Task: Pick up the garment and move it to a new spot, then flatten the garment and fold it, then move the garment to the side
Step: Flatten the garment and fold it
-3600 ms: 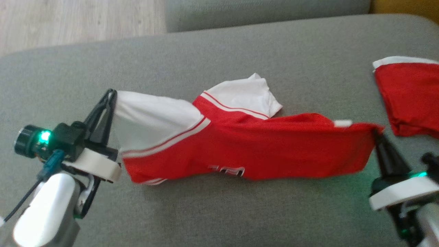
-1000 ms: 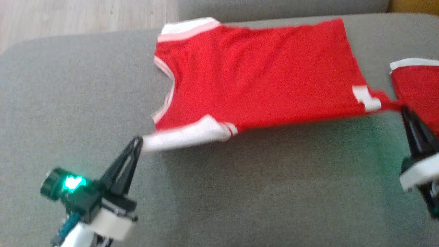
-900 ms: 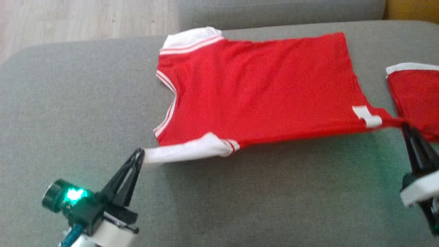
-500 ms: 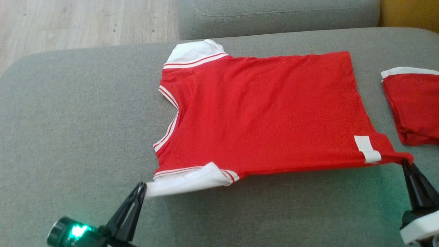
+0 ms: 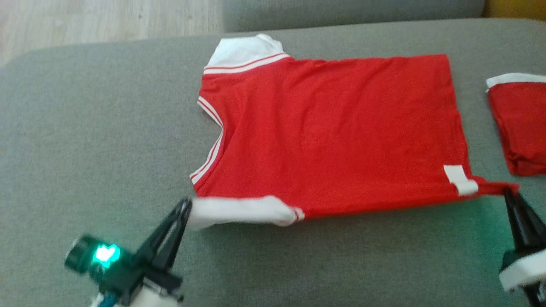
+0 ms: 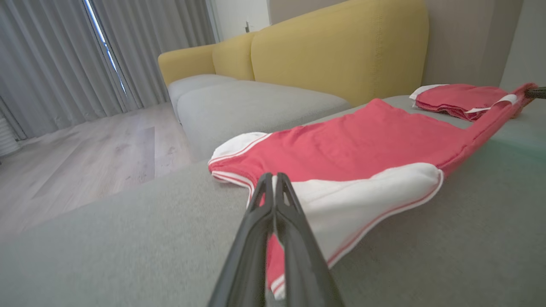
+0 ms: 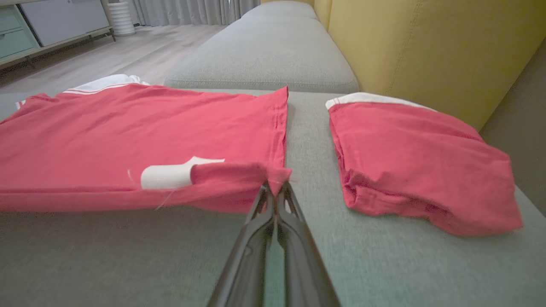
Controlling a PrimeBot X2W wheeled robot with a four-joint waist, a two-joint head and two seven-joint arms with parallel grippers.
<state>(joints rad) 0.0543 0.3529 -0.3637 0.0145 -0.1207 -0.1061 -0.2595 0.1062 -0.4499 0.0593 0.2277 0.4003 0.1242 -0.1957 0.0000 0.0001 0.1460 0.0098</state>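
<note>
The garment (image 5: 332, 132) is a red shirt with white sleeves, spread almost flat on the grey sofa cushion (image 5: 85, 128). My left gripper (image 5: 186, 204) is shut on the edge of the near white sleeve (image 6: 362, 192), seen close in the left wrist view where the left gripper (image 6: 273, 177) pinches the cloth. At the right, my right gripper (image 5: 508, 192) is shut on the near hem corner, beside a white label (image 5: 460, 180). The right wrist view shows the right gripper (image 7: 275, 185) pinching that bunched corner of the garment (image 7: 149, 128), held slightly off the cushion.
A second red garment (image 5: 518, 123), folded, lies at the right (image 7: 418, 157), a hand's width from the shirt's hem. A yellow sofa back (image 7: 426, 47) rises behind it. Beyond the cushion's far edge lie another grey cushion (image 5: 341, 13) and wooden floor (image 5: 106, 17).
The shirt went from hanging bunched between the grippers to lying spread on the cushion. Over the last second both grippers drew its near edge toward me, still shut on it; the camera shifted too.
</note>
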